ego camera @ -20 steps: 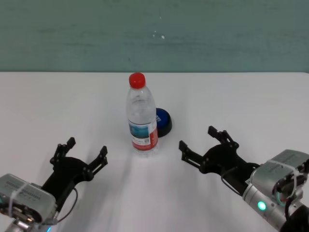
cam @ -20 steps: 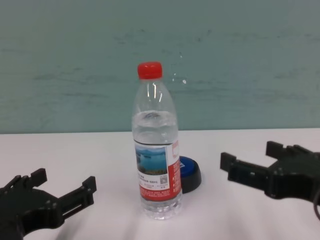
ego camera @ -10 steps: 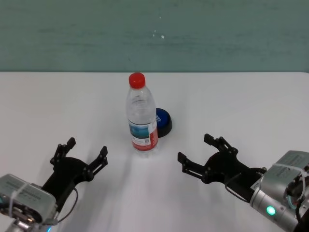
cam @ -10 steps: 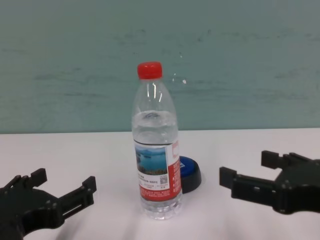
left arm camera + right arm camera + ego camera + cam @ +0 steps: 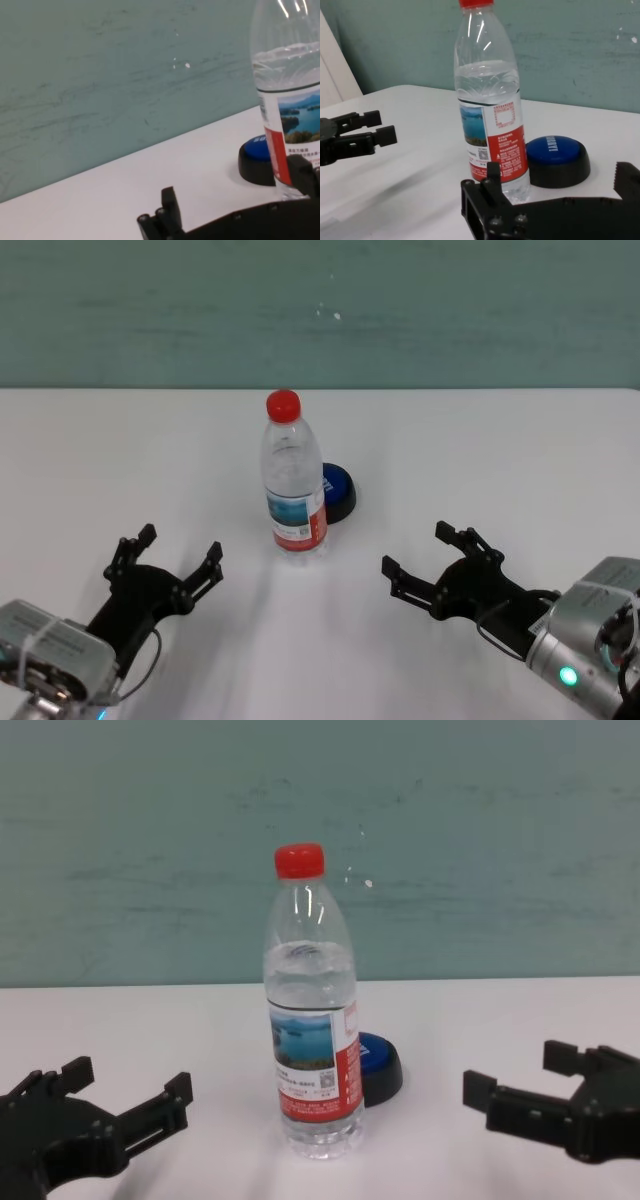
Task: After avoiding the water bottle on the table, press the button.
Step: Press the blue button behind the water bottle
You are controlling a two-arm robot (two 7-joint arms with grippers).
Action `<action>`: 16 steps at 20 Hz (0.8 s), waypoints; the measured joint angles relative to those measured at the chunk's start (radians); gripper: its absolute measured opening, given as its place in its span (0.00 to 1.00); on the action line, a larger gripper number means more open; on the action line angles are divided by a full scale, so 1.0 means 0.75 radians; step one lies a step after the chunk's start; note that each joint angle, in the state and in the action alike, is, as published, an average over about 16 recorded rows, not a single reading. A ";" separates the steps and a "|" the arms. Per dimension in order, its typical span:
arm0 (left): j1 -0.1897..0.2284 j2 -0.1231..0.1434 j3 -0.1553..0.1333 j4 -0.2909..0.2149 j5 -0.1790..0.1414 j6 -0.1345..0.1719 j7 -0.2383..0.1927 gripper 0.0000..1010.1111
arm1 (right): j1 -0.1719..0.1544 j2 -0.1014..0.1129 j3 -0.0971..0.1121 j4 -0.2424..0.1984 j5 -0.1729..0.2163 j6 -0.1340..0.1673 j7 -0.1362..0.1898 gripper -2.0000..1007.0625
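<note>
Head view: the water bottle point(image 5: 293, 483) is seen upright mid-desk point(image 5: 480, 450), with the blue button point(image 5: 338, 492) just behind it. The right gripper point(image 5: 430, 561) and left gripper point(image 5: 178, 552) are held low with jaws spread, empty.

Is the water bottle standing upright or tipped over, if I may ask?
Upright: the water bottle stands on its base on the table, red cap on top.
</note>
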 joint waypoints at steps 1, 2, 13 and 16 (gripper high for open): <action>0.000 0.000 0.000 0.000 0.000 0.000 0.000 0.99 | 0.001 0.002 0.000 0.004 0.003 -0.005 -0.002 1.00; 0.000 0.000 0.000 0.000 0.000 0.000 0.000 0.99 | 0.001 0.004 -0.001 0.007 0.007 -0.011 -0.004 1.00; 0.000 0.000 0.000 0.000 0.000 0.000 0.000 0.99 | -0.002 0.017 -0.011 -0.006 0.021 -0.043 -0.021 1.00; 0.000 0.000 0.000 0.000 0.000 0.000 0.000 0.99 | -0.005 0.019 -0.012 -0.012 0.022 -0.045 -0.026 1.00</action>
